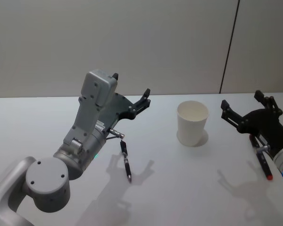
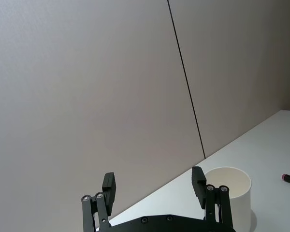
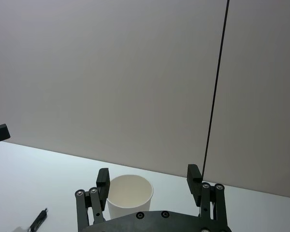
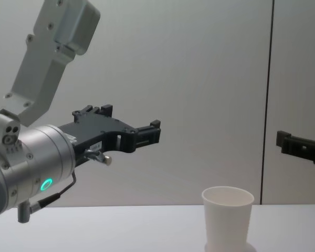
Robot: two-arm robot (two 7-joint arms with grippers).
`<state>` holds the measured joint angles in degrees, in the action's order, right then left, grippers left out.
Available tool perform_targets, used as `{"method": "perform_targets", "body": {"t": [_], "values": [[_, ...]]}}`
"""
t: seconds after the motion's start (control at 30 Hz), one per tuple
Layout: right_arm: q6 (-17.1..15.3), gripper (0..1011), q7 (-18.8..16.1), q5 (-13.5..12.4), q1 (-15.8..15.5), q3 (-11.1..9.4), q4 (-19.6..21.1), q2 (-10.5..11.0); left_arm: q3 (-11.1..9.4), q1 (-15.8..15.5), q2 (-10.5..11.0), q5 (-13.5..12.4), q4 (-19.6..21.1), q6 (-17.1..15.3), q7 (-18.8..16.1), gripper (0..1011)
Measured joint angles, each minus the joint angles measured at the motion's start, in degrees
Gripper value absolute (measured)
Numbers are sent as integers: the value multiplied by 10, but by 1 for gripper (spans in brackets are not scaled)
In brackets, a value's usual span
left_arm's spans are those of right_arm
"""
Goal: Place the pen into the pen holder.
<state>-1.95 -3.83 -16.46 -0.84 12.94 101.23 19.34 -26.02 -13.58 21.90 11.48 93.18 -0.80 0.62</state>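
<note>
The left arm rises from its grey joint at the near left, forearm angled up and forward. Its wrist is bent so the left gripper [image 1: 131,84] points ahead and to the right, toward the cup [image 1: 192,123]. The gripper is held in the air, above the level of the cup's rim (the chest view shows it roughly level). Its fingers are spread wide and hold nothing.

The right gripper [image 1: 241,100] reaches in from the right edge, also raised off the table [image 1: 47,122] and aimed forward and a little left. Its fingers are likewise apart, with nothing between them.

The cup stands upright on the table between the two grippers, touching neither, its mouth open. A black pen [image 1: 126,161] lies flat on the table below the left gripper, to the left of the cup and well apart from it. A red-tipped pen [image 1: 263,165] lies flat to the right of the cup, under the right gripper, which partly hides it. Neither pen is in the cup.

The table is plain white, and both arms cast soft shadows on it. Behind it stands a grey wall [image 1: 132,37] with one dark vertical seam [image 1: 230,47].
</note>
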Motion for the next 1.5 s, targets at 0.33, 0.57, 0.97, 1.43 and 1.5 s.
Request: {"method": "perform_targets", "body": {"t": [0.33, 0.57, 0.97, 1.43, 1.5], "values": [[0, 1002, 0, 0, 0, 0, 0, 0, 0, 0, 0, 0, 0, 0, 0, 1000], [0, 1002, 0, 0, 0, 0, 0, 0, 0, 0, 0, 0, 0, 0, 0, 1000], [0, 1002, 0, 0, 0, 0, 0, 0, 0, 0, 0, 0, 0, 0, 0, 1000], [-27, 1002, 28, 29, 9, 6, -3, -15, 0, 0, 0, 0, 0, 0, 0, 1000], [-37, 1002, 36, 35, 12, 7, -4, -19, 0, 0, 0, 0, 0, 0, 0, 1000]]}}
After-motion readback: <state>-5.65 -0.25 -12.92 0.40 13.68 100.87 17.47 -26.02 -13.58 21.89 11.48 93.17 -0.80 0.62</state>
